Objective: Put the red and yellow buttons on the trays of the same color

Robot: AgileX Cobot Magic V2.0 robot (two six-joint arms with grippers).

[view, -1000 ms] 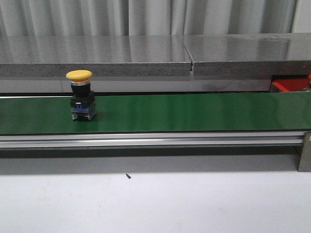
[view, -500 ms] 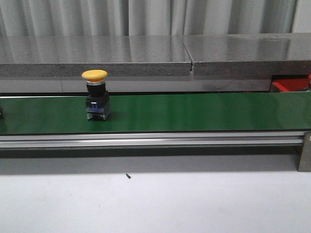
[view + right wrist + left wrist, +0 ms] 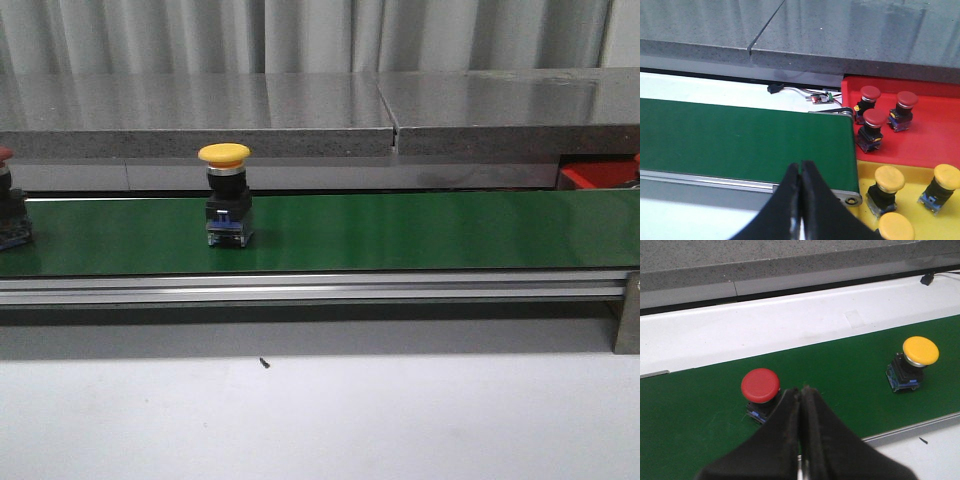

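Red button point(image 3: 760, 386) just beside closed left end effector point(image 3: 801, 390).

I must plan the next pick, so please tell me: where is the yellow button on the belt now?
In the front view the yellow button stands upright on the green belt, left of centre, with the red button entering at the far left edge.

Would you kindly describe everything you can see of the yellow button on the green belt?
The yellow button has a glossy yellow mushroom cap, a silvery collar beneath it, a black body and a bluish base. It stands upright on the green belt, left of the middle in the front view, with only the belt touching it. In the left wrist view it appears again, apart from a red button. No gripper holds it.
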